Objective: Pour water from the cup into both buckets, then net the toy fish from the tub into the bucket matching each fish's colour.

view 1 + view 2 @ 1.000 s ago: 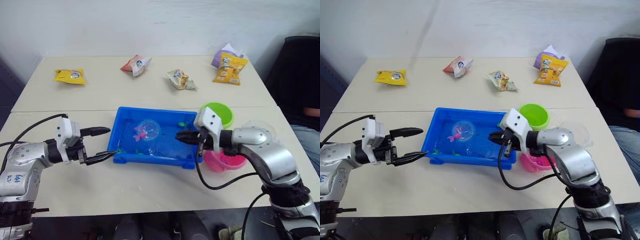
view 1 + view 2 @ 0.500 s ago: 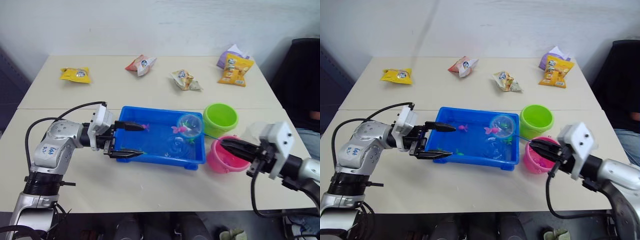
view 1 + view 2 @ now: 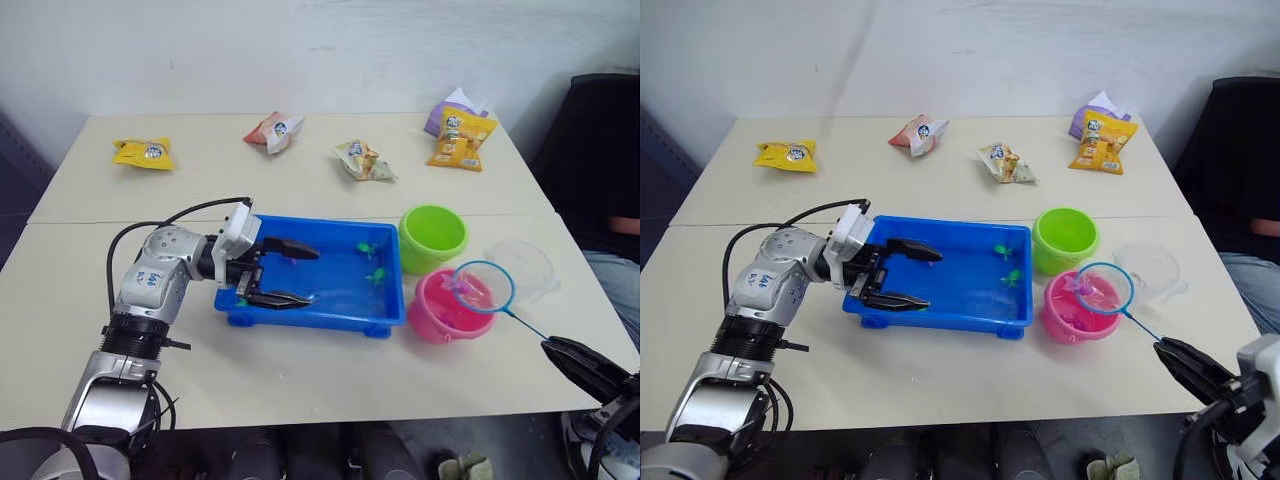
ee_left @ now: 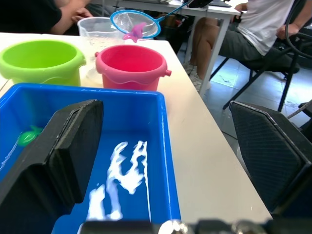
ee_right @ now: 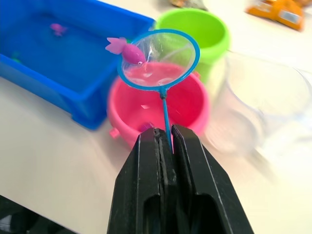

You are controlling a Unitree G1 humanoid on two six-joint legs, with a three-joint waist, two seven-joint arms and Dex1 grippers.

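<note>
**Net with a pink fish held over the pink bucket**

While the right gripper [image 5: 165, 146] pinches the thin handle of the net [image 3: 483, 287] between its closed black fingers at the lower right of the head view, the blue hoop hangs over the pink bucket [image 3: 445, 320], right of centre. A magenta toy fish [image 5: 126, 51] sits at the hoop's rim, partly sticking out past it, as the right wrist view shows. Another small pink piece lies inside the pink bucket, too small to identify.

Just behind the pink bucket, the lime green bucket [image 3: 432, 236] stands upright, close beside it; whether the two touch cannot be told. To the right of both, the clear cup [image 3: 523, 268] sits on the table [image 3: 300, 370], with the net's hoop overlapping its near edge in the picture.

At the centre of the frame lies the blue tub [image 3: 330, 318], with water in it. Two green fish [image 3: 372, 262] float near its right end, close to the green bucket, and the right wrist view shows a pink fish [image 5: 58, 29] in the tub as well. The left gripper [image 3: 300, 272] reaches in from the left, its jaws spread wide and holding nothing, one finger over the water and the other along the tub's front wall.

Along the far edge of the table lie snack packets: a yellow one [image 3: 140, 152] at upper left, a red and white one [image 3: 272, 130], a pale one [image 3: 362, 160], and an orange one [image 3: 460, 138] at upper right.
</note>
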